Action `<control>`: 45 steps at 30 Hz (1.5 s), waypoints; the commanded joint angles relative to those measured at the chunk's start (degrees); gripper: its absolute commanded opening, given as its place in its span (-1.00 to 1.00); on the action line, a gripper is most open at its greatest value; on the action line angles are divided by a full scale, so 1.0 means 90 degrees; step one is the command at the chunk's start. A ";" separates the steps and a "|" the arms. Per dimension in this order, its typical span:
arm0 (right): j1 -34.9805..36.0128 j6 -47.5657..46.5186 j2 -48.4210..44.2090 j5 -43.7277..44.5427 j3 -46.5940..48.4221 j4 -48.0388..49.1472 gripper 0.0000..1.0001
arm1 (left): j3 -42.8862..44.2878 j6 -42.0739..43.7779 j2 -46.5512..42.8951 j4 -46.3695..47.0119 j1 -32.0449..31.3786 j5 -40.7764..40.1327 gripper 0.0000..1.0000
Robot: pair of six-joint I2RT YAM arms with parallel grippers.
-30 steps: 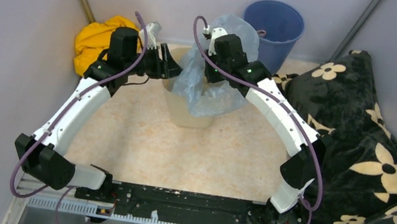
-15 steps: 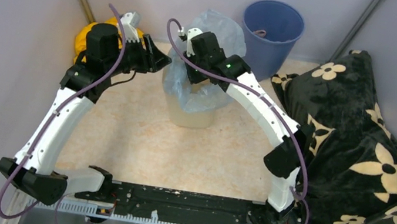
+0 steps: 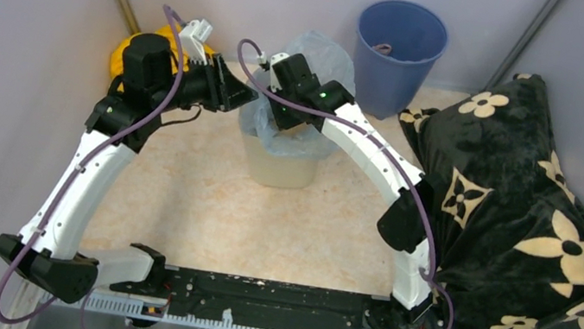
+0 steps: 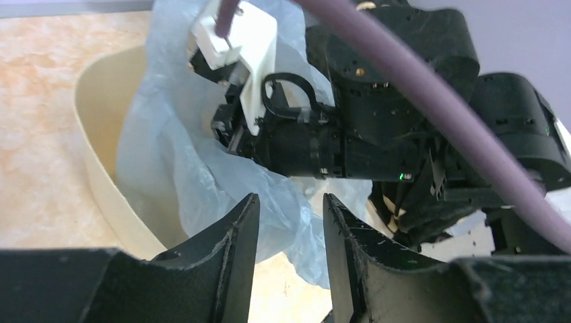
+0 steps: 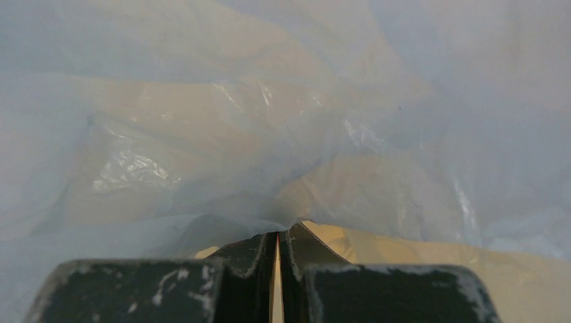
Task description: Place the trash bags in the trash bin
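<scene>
One trash bag [image 3: 323, 51] is pinched in the right end effector [image 5: 277, 245]; left end effector [image 4: 289, 208] stands half-open.

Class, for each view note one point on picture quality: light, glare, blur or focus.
Top view: even light, no glare on the table. Left wrist: the cable, close to the lens, looks soft; the left gripper shows dark. Right wrist: the bag fills the frame, hazy, with white glare at left.

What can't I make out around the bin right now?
- Trash bin floor: top view, covered by the trash bag and right arm.
- Whether left gripper touches the bag: left wrist view, depth unclear.
- Yellow cloth: top view, mostly behind the left arm.
</scene>
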 commanded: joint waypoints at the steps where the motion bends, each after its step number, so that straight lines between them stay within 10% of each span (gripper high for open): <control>1: 0.0001 0.0097 -0.0316 -0.0136 0.0618 0.0033 -0.94 | -0.0265 -0.0124 -0.0066 0.0276 0.0029 0.0655 -0.08; 12: 0.0088 0.0174 -0.0545 -0.0070 0.0846 -0.0329 -0.36 | -0.1031 -0.0066 -0.0192 0.0388 0.0034 0.0711 -0.16; 25: 0.0049 0.0463 -0.1735 0.0341 -0.0487 0.0570 -0.11 | -0.1503 0.0157 -0.0529 0.0265 0.0029 0.0137 -0.19; 34: -0.0802 0.1848 -0.2872 -0.1282 -0.2603 0.2442 0.04 | -0.1510 0.0255 -0.0905 0.0145 0.0035 -0.0084 -0.18; 45: -0.0908 0.2255 -0.2585 -0.1283 -0.2555 0.3069 0.13 | -0.1594 0.0265 -0.0964 0.0158 0.0035 -0.0033 -0.19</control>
